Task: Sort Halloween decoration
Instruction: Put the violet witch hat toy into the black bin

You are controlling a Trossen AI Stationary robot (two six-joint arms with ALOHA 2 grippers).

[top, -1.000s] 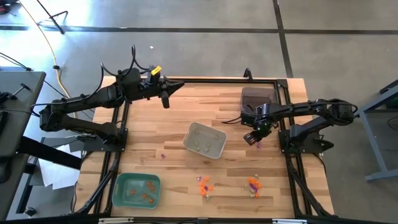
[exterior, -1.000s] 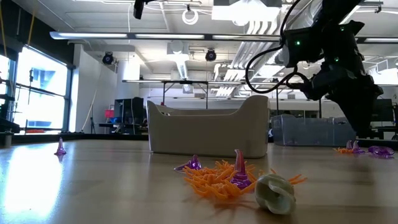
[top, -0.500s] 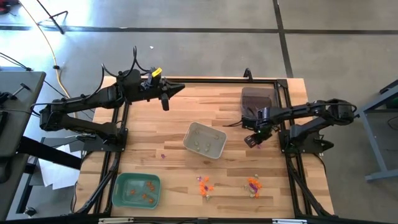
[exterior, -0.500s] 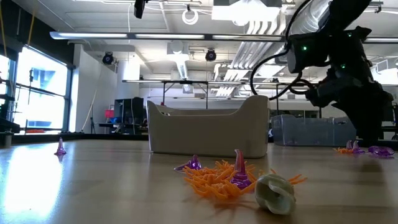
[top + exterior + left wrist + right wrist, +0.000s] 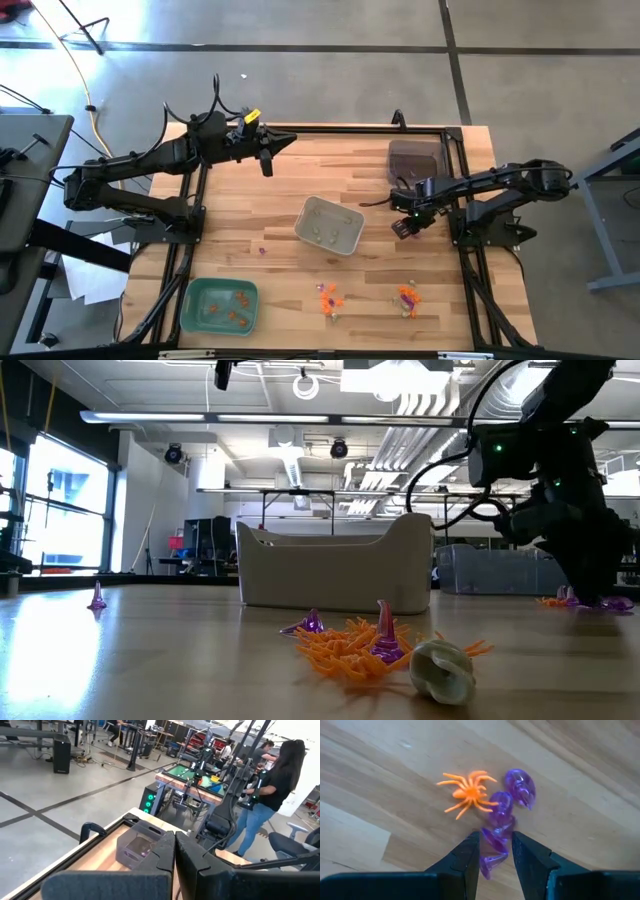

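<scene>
Right end effector [image 5: 403, 228] hovers beside grey tray [image 5: 329, 225].

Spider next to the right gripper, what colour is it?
Orange; the spider shows best in the right wrist view.

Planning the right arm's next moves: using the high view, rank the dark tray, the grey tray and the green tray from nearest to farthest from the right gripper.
1. Dark tray: just beyond the right gripper, at the table's far right.
2. Grey tray: mid-table, to the gripper's left; only a little farther, but visibly so.
3. Green tray: near-left corner, clearly farthest.
</scene>
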